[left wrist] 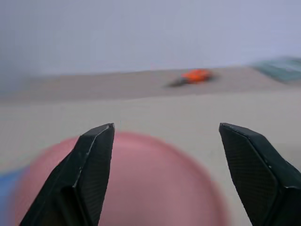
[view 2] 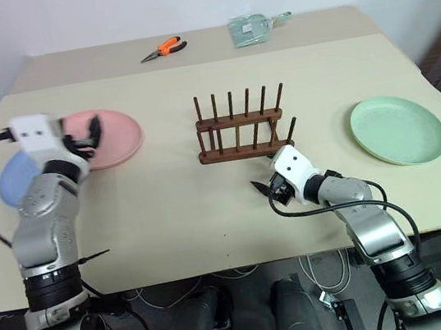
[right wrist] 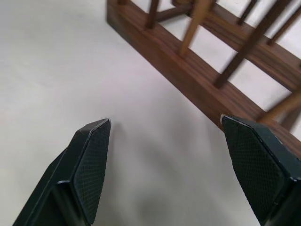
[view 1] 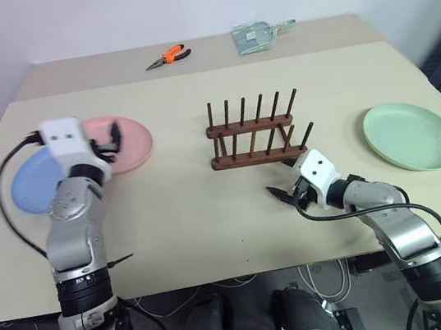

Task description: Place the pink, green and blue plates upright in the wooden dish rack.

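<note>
While rack (view 1: 251, 135) stands empty (no legible writing)

lab or workshop: bare table (view 1: 212, 216), orange pliers (view 1: 169, 56), loose cables (view 1: 329, 277).

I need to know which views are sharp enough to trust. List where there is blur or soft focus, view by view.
Left eye view: left gripper motion-smeared over the pink plate; wooden dish rack and green plate crisp. Left wrist view: fingers sharp, pink plate and orange pliers blurred. Right wrist view: fingers sharp, rack's pegs slightly soft.
</note>
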Controlling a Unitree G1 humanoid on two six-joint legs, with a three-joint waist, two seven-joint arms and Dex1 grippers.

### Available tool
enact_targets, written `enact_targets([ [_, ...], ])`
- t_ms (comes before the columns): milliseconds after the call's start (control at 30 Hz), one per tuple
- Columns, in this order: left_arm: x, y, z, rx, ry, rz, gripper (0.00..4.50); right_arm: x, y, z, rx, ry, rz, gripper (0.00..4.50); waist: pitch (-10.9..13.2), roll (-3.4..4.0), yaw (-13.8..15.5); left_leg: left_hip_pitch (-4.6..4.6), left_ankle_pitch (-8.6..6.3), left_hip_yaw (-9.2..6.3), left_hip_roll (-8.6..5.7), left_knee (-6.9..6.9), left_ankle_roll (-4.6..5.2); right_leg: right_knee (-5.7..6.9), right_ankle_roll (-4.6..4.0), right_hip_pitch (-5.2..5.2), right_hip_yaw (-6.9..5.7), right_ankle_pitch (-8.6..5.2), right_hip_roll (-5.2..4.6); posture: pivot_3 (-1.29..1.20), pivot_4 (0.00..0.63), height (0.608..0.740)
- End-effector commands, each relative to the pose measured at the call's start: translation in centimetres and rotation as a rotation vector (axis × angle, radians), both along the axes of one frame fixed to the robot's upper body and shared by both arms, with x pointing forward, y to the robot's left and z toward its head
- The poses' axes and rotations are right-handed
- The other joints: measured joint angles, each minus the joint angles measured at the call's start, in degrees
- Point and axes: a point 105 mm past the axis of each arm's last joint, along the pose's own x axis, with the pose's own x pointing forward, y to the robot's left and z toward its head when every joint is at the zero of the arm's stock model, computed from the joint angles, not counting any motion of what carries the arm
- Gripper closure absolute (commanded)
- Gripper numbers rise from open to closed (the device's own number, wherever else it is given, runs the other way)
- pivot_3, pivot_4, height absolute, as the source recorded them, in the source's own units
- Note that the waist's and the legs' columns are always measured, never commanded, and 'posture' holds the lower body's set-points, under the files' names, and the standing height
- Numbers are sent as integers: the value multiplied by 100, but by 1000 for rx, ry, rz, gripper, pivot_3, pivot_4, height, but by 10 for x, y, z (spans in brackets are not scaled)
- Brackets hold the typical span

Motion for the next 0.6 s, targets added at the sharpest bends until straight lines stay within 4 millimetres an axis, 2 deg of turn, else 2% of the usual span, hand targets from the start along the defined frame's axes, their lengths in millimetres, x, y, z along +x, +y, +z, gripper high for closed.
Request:
enact_targets([
  [33,-23,50,-3,-204,30,249,843,-5,13,11,80,33,90,49,0,0,-15,0,1,0,0,0,-1,1,1,5,0,0,3,0,150,740],
  [100,-28,60,-10,-309,34,288,843,-6,15,13,79,24,98,49,1,-2,-5,1,1,-1,2,-1,-4,2,2,6,0,0,6,0,150,740],
  [167,-28,59,-16,-345,57,267,843,-4,14,14,73,8,83,49,7,-17,16,1,3,-1,1,0,-8,2,2,8,0,0,6,0,150,740],
  [267,-21,48,-28,-436,112,182,843,-2,12,15,59,-14,71,49,9,-26,27,1,2,-4,-2,6,-34,-1,2,5,-2,0,9,0,150,740],
  [433,-6,33,-37,-502,161,51,843,-7,13,14,56,-22,73,49,10,-32,-1,1,14,-4,-4,5,-58,1,2,12,-1,0,11,0,150,740],
  [533,-1,29,-46,-541,195,29,843,-8,10,14,48,-36,52,49,11,-33,-2,1,16,-4,-3,3,-62,2,2,11,-1,0,11,0,150,740],
  [600,3,28,-50,-574,203,30,1372,-9,8,15,43,-50,39,0,11,-33,-5,1,16,-4,-3,3,-62,1,2,11,-1,0,11,0,150,740],
])
